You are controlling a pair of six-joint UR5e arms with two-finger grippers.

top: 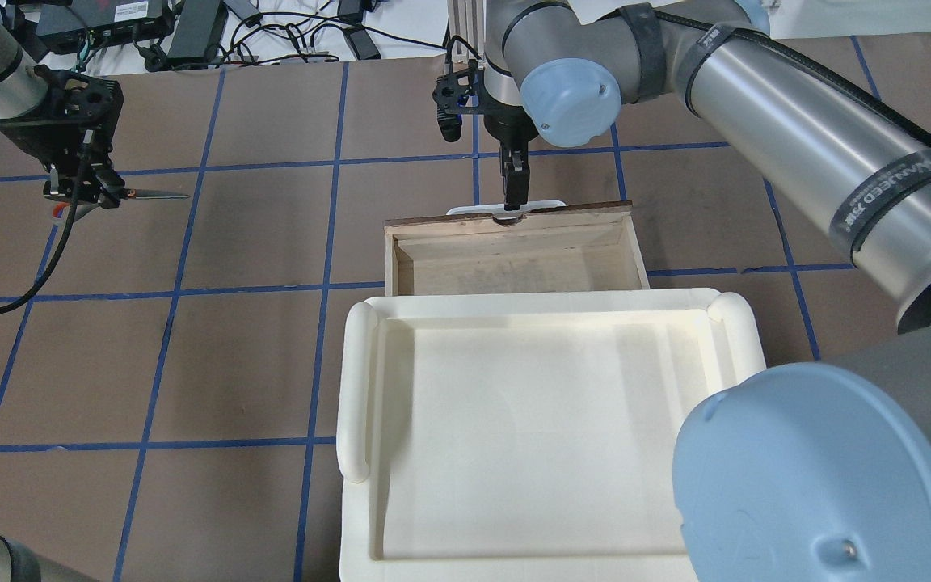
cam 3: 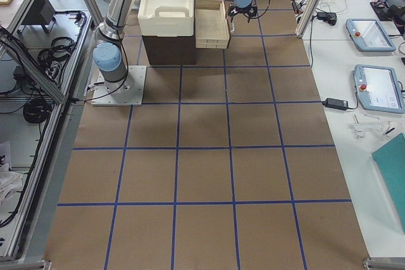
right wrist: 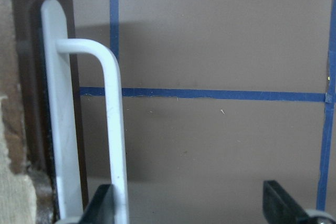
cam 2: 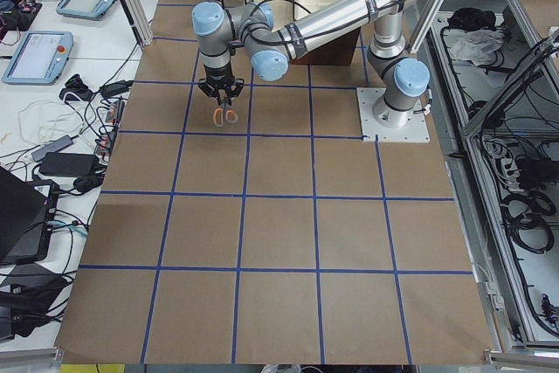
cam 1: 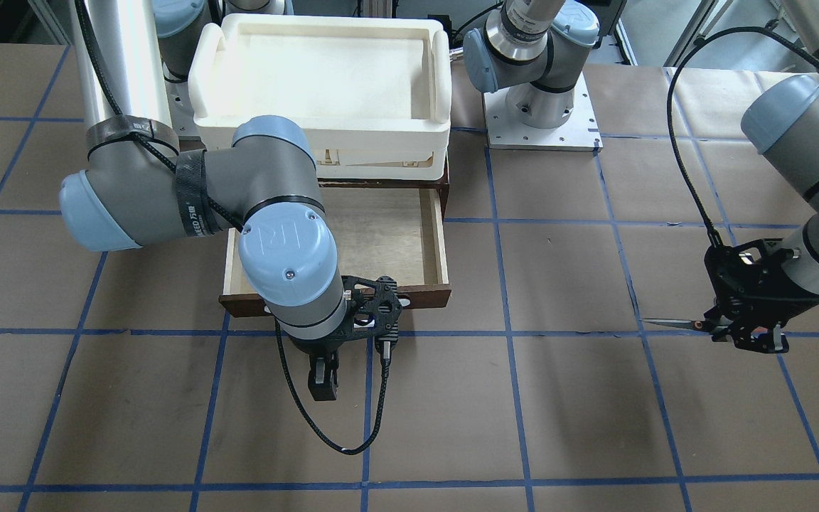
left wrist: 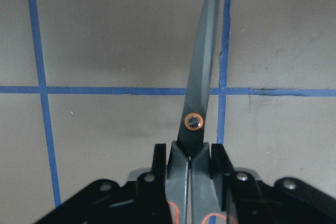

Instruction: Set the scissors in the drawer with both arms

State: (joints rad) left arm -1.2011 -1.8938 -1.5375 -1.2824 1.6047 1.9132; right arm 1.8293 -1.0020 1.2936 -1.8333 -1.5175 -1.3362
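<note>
Far left in the overhead view, we're seeing the left gripper (top: 77, 194) gripping the scissors (top: 146, 195) at the handle end. Its fingers (left wrist: 159, 157) are pinching in tight on both sides. The blades are closed and pointing twd the drawer side. The scissors are hanging over the bench (top: 231, 364), apparently clear of it and well apart from the drawer (top: 391, 259).

Moving to the middle, the drawer is standing pulled out w/ pale plywood showing and nothing in it. The white tray (top: 356, 380) is sitting on the cabinet top behind it.

At the drawer front, the right gripper (cam 1: 354, 364) is hanging at the white bar handle (right wrist: 113, 129). Its fingers (right wrist: 102, 205) are spread wide, one just beside the bar, and aren't clamping it.

We're judging the task approx halfway: opening and pickup done, w/ carrying across, release inside and prob. closing left.
</note>
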